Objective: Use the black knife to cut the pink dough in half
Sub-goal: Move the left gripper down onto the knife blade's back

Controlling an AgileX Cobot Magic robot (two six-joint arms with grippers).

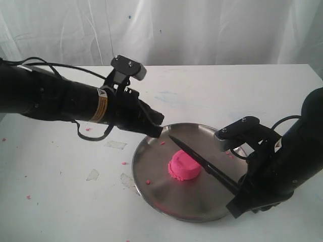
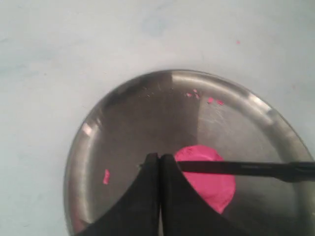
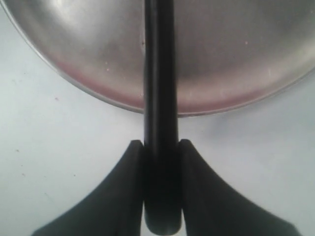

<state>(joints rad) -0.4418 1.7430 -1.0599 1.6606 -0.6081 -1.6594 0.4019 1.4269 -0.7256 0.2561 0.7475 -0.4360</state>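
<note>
Right gripper [image 3: 160, 147] grips black knife [image 1: 204, 164] outside plate rim [image 1: 136, 170], blade over pink dough [image 1: 182, 166].

Item one: a small, round, flat-topped puck of bright pink dough [image 1: 180, 169] [image 2: 211, 191], whole and uncut, lying near the middle of the round steel plate [image 1: 146, 156]. Item two: a long, slim black knife [image 1: 202, 162] [image 2: 236, 168] [image 3: 160, 98] with a dark grey pointed blade. Its handle is clamped between the jaws of the right gripper [image 3: 160, 143]. The blade slants across the puck's top, tip beyond it over the plate. Blade-to-dough contact cannot be confirmed.
</note>
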